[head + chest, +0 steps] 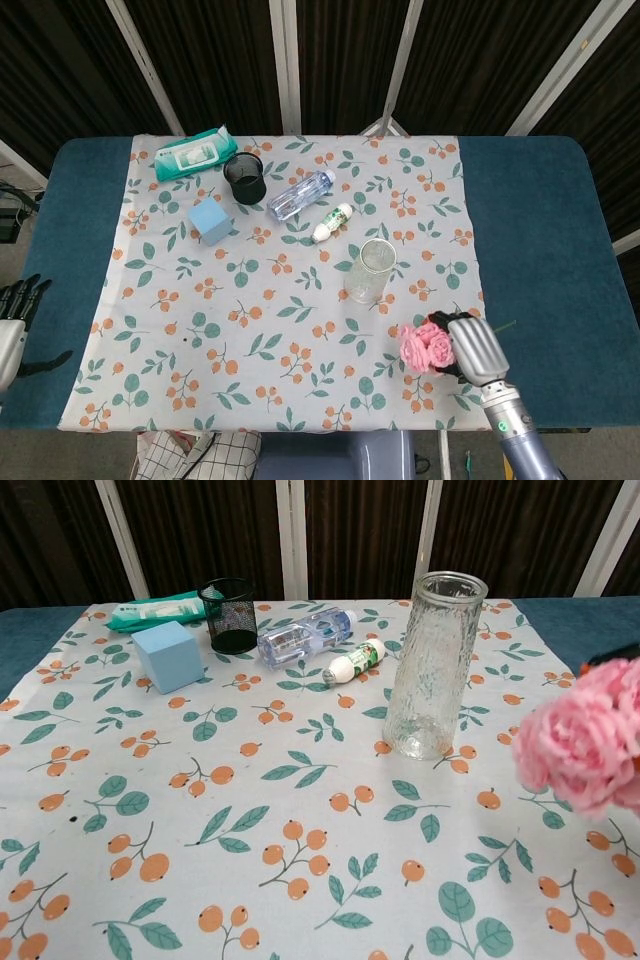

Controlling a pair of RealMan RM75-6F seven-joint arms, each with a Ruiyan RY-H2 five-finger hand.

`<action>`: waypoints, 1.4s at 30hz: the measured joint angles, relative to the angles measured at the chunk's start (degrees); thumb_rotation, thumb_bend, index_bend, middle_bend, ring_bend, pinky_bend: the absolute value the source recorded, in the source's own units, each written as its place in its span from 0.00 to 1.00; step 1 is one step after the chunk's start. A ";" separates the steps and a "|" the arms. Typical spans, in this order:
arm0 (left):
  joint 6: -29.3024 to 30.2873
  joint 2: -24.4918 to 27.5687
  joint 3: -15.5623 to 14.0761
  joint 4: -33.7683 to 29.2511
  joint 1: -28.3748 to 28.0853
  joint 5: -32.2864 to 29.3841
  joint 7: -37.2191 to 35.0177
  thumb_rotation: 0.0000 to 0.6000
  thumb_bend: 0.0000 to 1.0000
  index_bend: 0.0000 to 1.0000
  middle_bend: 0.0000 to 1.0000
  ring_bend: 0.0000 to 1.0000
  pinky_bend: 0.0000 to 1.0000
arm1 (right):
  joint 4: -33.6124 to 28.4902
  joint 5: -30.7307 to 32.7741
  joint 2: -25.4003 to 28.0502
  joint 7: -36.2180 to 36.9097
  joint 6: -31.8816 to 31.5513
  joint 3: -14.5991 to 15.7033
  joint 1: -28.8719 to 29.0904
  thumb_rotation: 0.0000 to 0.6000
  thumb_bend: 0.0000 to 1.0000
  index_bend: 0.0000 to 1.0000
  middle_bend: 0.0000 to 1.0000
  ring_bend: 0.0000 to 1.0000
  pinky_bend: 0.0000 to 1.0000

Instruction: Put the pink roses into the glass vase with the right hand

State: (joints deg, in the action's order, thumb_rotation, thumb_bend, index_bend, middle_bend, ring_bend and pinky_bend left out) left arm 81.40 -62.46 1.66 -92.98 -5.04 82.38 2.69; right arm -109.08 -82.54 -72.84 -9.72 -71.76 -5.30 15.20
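My right hand (473, 347) grips the bunch of pink roses (425, 345) near the front right corner of the cloth, lifted off the table. In the chest view the pink roses (588, 737) loom large at the right edge, blurred, with a dark fingertip just above them. The tall glass vase (369, 271) stands upright and empty, up and to the left of the roses; it also shows as the glass vase (430, 667) in the chest view. My left hand (14, 305) hangs off the table's left edge, holding nothing, its fingers open.
At the back of the floral cloth (260, 320) lie a green wipes pack (190, 153), a black mesh cup (245, 178), a blue cube (209, 220), a clear plastic bottle (300, 194) on its side and a small white bottle (333, 222).
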 measured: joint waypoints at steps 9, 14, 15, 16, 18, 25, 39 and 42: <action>1.06 -0.54 0.02 0.51 0.15 0.68 1.02 1.00 0.00 0.00 0.00 0.00 0.00 | -10.37 8.13 8.38 17.34 -3.15 -10.15 -0.15 1.00 0.42 0.54 0.49 0.53 0.45; 0.87 -0.66 0.06 0.55 0.07 0.56 1.17 1.00 0.00 0.00 0.00 0.00 0.00 | -14.54 17.35 12.68 29.83 -3.72 -19.13 0.31 1.00 0.42 0.54 0.49 0.53 0.45; 0.87 -0.67 0.06 0.53 0.06 0.56 1.16 1.00 0.00 0.00 0.00 0.00 0.00 | -14.99 19.03 13.18 31.85 -3.78 -20.78 0.47 1.00 0.42 0.54 0.49 0.53 0.45; 0.85 -0.68 0.05 0.51 0.06 0.56 1.13 1.00 0.00 0.00 0.00 0.00 0.00 | -15.36 20.67 13.59 33.76 -3.81 -22.37 0.66 1.00 0.42 0.54 0.49 0.53 0.45; 0.76 -0.62 0.03 0.47 0.02 0.61 1.01 1.00 0.00 0.00 0.00 0.00 0.00 | -15.93 24.19 14.17 37.66 -3.82 -25.69 1.27 1.00 0.42 0.54 0.49 0.53 0.45; 0.09 -0.44 -0.03 0.44 -0.15 0.29 0.57 1.00 0.00 0.00 0.00 0.00 0.00 | -16.49 32.61 14.02 42.36 -2.83 -32.62 5.17 1.00 0.42 0.54 0.49 0.53 0.45; -0.25 -0.35 -0.24 0.17 -0.33 0.54 0.70 1.00 0.00 0.00 0.00 0.00 0.00 | -21.61 40.84 15.31 41.63 0.46 -37.72 10.25 1.00 0.42 0.54 0.49 0.53 0.45; -0.61 -0.29 -0.22 0.28 -0.45 0.32 0.49 1.00 0.00 0.00 0.00 0.00 0.00 | -22.55 43.76 15.62 41.29 1.08 -38.25 11.17 1.00 0.41 0.54 0.49 0.53 0.45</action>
State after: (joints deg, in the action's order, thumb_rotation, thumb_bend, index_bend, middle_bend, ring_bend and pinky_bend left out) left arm 80.79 -62.75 1.44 -92.70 -5.49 82.70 3.19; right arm -131.63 -38.78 -57.22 31.58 -70.68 -43.55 26.37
